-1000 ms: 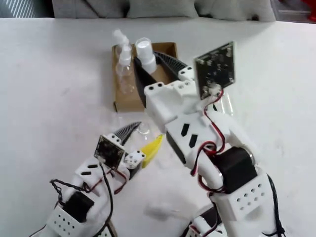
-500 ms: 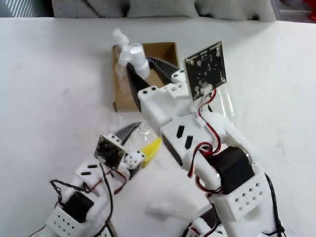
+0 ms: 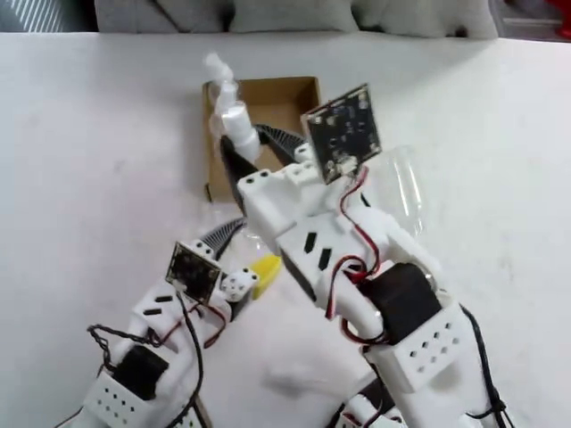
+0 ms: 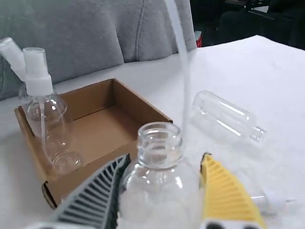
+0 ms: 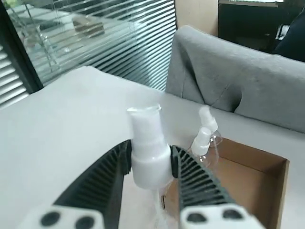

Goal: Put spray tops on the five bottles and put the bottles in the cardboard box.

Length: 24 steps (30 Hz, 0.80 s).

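Note:
My left gripper (image 4: 164, 162) is shut on an upright clear bottle (image 4: 159, 143) with an open neck, held between its grey and yellow fingers just in front of the cardboard box (image 4: 114, 124). My right gripper (image 5: 149, 152) is shut on a white spray top (image 5: 147, 143), whose thin tube (image 4: 181, 67) hangs down to the bottle's neck. In the high view the right gripper (image 3: 245, 143) hovers over the box's near-left corner, above the left gripper (image 3: 250, 248). Two capped bottles (image 4: 43, 109) stand in the box's left end.
An uncapped clear bottle (image 3: 406, 183) lies on its side on the white table right of the box (image 3: 281, 98). A loose spray top (image 4: 276, 200) lies on the table near the left gripper. The right arm's body spans the table's middle.
My right arm has swung left and nearer with the spray top, bringing it from over the box to above the left gripper's bottle. The left gripper has barely shifted.

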Motion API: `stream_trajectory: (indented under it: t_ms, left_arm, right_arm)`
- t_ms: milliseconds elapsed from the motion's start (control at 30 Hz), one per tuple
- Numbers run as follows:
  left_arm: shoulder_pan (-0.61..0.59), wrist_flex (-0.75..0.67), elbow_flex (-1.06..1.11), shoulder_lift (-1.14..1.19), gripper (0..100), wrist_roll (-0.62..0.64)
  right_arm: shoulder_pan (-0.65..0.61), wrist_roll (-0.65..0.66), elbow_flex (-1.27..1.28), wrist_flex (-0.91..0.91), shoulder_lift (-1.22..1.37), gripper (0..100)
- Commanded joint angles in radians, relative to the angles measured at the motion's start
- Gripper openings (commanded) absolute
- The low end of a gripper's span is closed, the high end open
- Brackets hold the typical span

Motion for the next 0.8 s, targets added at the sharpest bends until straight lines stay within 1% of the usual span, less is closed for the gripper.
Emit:
stream_trajectory:
  t_ms: [0,133,267,433,767]
  left_arm:
    - [-0.012,-0.006,-0.003,-0.015,8,-0.005]
    - [-0.012,-0.005,-0.003,-0.015,8,-0.006]
    - [-0.012,-0.005,-0.003,-0.015,8,-0.006]
    - [-0.012,-0.003,-0.003,-0.015,8,-0.008]
    - [-0.012,-0.003,-0.003,-0.015,8,-0.008]
  right_arm:
    - [-0.033,0.002,-0.002,-0.005,-0.004,1.6]
    - [-0.036,0.005,-0.011,-0.012,-0.004,1.6]
    - [-0.025,0.012,-0.029,-0.079,0.001,1.6]
    - [-0.019,0.012,-0.1,-0.077,0.007,1.6]
    - [-0.013,0.012,-0.077,-0.077,0.007,1.6]
